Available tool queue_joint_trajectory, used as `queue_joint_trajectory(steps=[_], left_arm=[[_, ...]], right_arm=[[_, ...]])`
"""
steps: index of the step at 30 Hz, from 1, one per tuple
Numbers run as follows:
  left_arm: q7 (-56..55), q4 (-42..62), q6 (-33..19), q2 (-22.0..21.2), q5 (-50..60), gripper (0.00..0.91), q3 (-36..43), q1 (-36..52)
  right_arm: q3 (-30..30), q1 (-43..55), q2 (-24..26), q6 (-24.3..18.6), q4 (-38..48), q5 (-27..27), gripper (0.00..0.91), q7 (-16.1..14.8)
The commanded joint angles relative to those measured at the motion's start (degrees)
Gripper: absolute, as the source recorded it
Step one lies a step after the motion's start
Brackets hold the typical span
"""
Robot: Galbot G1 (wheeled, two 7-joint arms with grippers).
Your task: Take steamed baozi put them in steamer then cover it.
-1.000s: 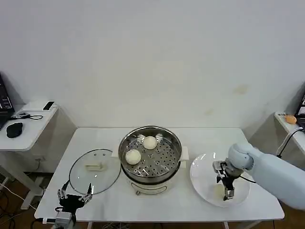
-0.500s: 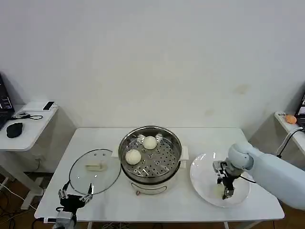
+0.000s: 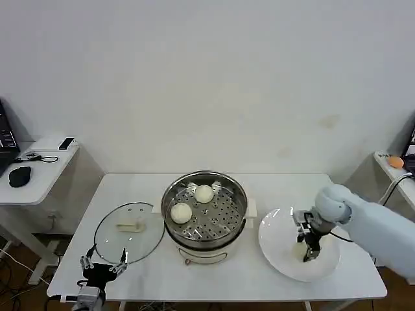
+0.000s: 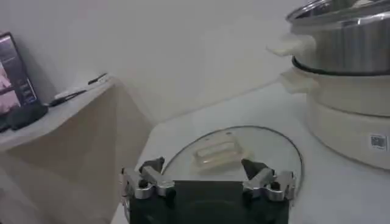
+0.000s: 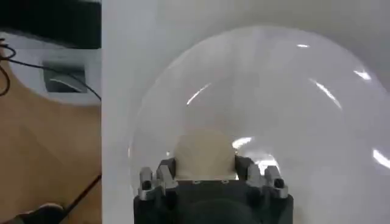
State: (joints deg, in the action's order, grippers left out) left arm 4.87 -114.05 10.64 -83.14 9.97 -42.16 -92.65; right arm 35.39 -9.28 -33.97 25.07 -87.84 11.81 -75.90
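Observation:
The steamer (image 3: 241,194) stands mid-table with two steamed baozi (image 3: 203,193) (image 3: 181,212) on its perforated tray. My right gripper (image 3: 308,250) is over the white plate (image 3: 275,241), shut on a third baozi (image 5: 204,152) that sits between its fingers (image 5: 241,165) just above the plate (image 5: 317,122). The cover (image 3: 110,236), a glass lid with a white handle (image 3: 128,227), lies flat to the left of the steamer. My left gripper (image 3: 102,266) hangs open at the lid's near edge, and in its wrist view (image 4: 207,179) the cover (image 4: 268,146) lies just beyond it.
A side table (image 3: 39,175) with a mouse and cables stands at the far left. Another shelf with an orange object (image 3: 395,161) is at the far right. Bare tabletop lies in front of the steamer.
My right gripper has moved slightly toward the back of the plate and a little higher, with the baozi in it. The left arm has stayed put.

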Motion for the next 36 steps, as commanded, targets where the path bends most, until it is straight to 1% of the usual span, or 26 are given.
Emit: queue_joint_trajectory(steps=[1, 3, 6, 9, 11, 13, 14, 16, 17, 18, 20, 22, 25, 27, 28, 30, 31, 33, 34, 36], left_arm=[[0.1, 0.0, 0.2, -0.3, 0.0, 0.907, 0.1, 0.3], [0.1, -0.4, 0.3, -0.3, -0.2, 0.907, 0.0, 0.3], [0.3, -1.1, 0.4, -0.3, -0.3, 0.907, -0.3, 0.2], [0.2, -1.5, 0.4, -0.3, -0.5, 0.907, -1.0, 0.0], [0.1, -1.7, 0.4, -0.2, -0.8, 0.907, -1.4, -0.2], [0.0, -2.1, 0.4, -0.3, -0.8, 0.907, -1.9, -0.6], [0.0, -2.3, 0.4, -0.2, -0.8, 0.907, -2.2, -0.8], [0.0, -2.6, 0.4, -0.3, -0.9, 0.907, -2.8, -1.0], [0.0, -2.9, 0.4, -0.5, -1.0, 0.907, -3.3, -1.1], [0.0, -3.2, 0.5, -0.5, -1.2, 0.907, -3.5, -1.1], [0.1, -3.9, 0.8, -0.6, -1.9, 0.907, -4.0, -1.2], [0.3, -4.8, 1.3, -1.0, -2.3, 0.907, -4.6, -1.1], [0.4, -5.3, 1.5, -1.2, -2.5, 0.907, -4.9, -1.1], [0.3, -5.3, 1.4, -1.5, -2.4, 0.907, -5.0, -1.2], [0.2, -5.3, 1.4, -1.7, -2.4, 0.907, -5.0, -1.3], [0.1, -5.5, 1.4, -2.0, -2.4, 0.907, -5.2, -1.5], [0.1, -5.6, 1.4, -2.2, -2.3, 0.907, -5.2, -1.7], [0.1, -5.7, 1.4, -2.2, -2.3, 0.907, -5.3, -1.7], [0.1, -5.8, 1.4, -2.4, -2.3, 0.907, -5.5, -1.5], [0.2, -6.0, 1.4, -2.6, -2.3, 0.907, -5.9, -1.3]], right_arm=[[-0.1, 11.0, 0.1, -0.3, -3.1, -3.6, 0.645, -1.0], [1.1, 17.5, -1.1, -0.4, -3.9, -5.3, 0.645, -1.4], [2.0, 23.3, -4.2, -0.3, -4.1, -7.3, 0.645, -2.1], [3.9, 29.1, -9.4, -0.6, -2.7, -9.1, 0.645, -2.8], [4.3, 31.2, -12.7, -2.5, -0.4, -11.1, 0.645, -3.0], [4.5, 32.3, -15.7, -4.0, 1.7, -12.1, 0.645, -3.1], [4.5, 32.7, -17.0, -5.0, 2.9, -12.4, 0.645, -3.2], [4.9, 33.4, -19.6, -8.1, 5.2, -13.0, 0.645, -3.2], [5.5, 33.9, -21.8, -9.2, 6.6, -13.3, 0.645, -3.2], [5.8, 34.1, -22.6, -10.1, 7.1, -13.5, 0.645, -3.2], [6.4, 34.3, -25.7, -13.2, 9.2, -14.3, 0.645, -3.1], [6.7, 33.9, -29.4, -20.0, 11.3, -15.6, 0.645, -3.5], [8.0, 33.0, -32.8, -20.9, 11.4, -15.0, 0.645, -3.7], [8.8, 32.2, -34.2, -23.4, 11.3, -14.2, 0.645, -3.5], [9.6, 31.6, -35.0, -25.8, 10.9, -12.6, 0.645, -3.0], [10.8, 30.8, -35.2, -27.7, 9.5, -7.3, 0.645, -2.2], [11.7, 30.5, -34.9, -28.6, 8.5, -5.4, 0.635, -1.9], [14.3, 30.2, -34.1, -29.7, 6.4, -5.1, 0.645, -1.4], [15.8, 29.9, -33.6, -30.9, 5.0, -4.9, 0.645, -0.8], [17.0, 29.4, -33.0, -32.6, 2.5, -2.6, 0.635, 0.0]])
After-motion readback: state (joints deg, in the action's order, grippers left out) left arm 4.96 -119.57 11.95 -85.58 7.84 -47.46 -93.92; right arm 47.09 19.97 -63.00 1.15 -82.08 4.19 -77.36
